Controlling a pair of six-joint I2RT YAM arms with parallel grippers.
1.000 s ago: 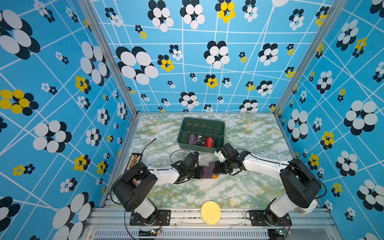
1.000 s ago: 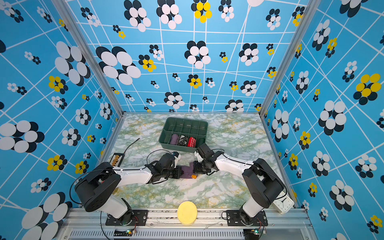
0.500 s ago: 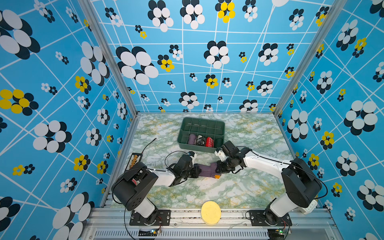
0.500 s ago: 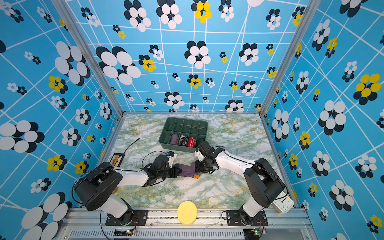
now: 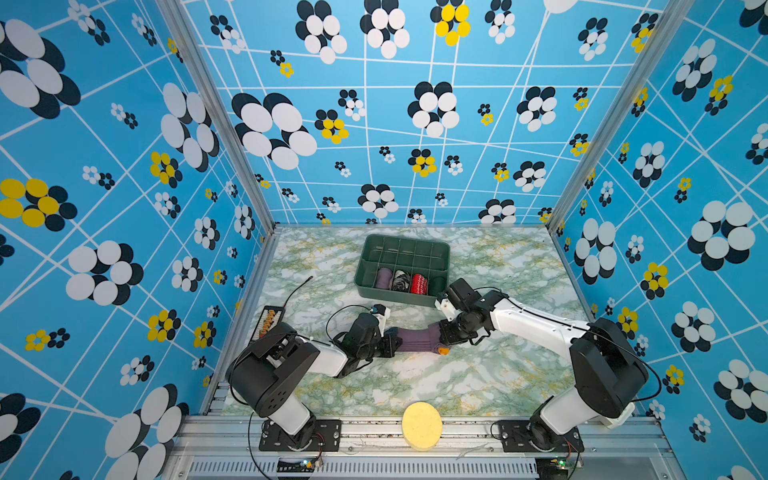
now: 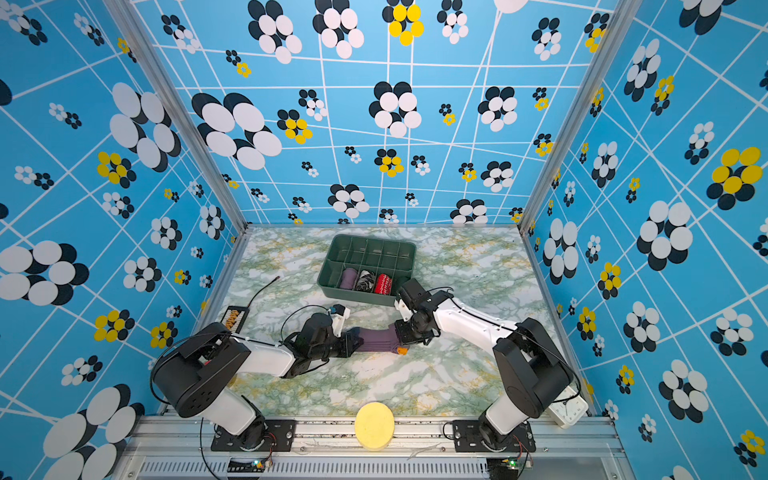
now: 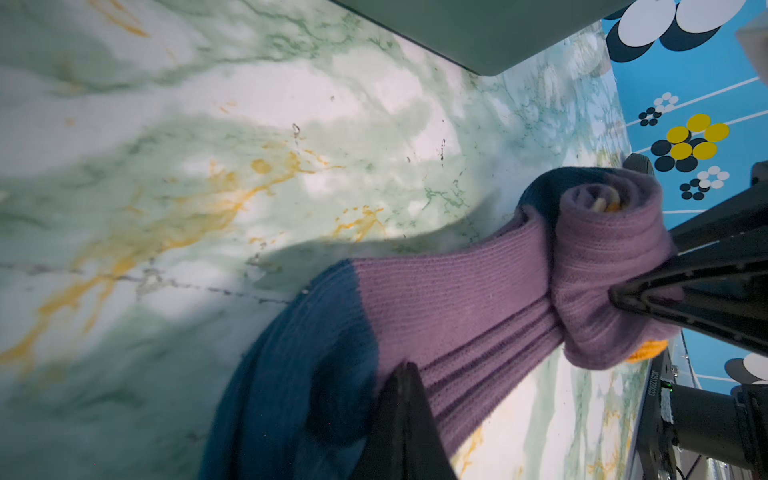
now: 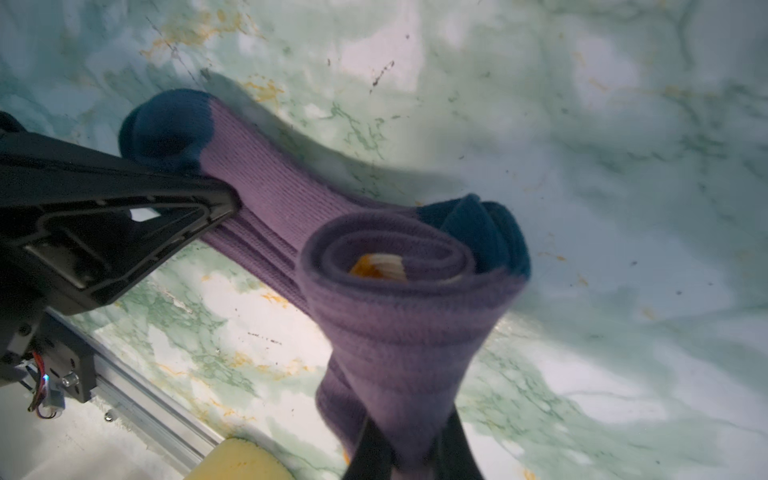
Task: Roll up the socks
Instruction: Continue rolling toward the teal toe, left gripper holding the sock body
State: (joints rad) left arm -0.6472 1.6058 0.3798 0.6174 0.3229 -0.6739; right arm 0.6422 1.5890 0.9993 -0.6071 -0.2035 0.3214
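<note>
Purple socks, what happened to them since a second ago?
The right end effector drew back rightward in a top view, away from the left end effector, stretching the purple ribbed knit socks longer between them. Both kept their grip. The green plastic divided bin and round yellow sponge stayed put.

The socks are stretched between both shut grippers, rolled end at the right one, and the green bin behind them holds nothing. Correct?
One slip: both top views show the green bin holding a purple bundle, a black-and-white bundle and a red bundle. The socks do stretch between left gripper and right gripper, rolled end at the right.
</note>
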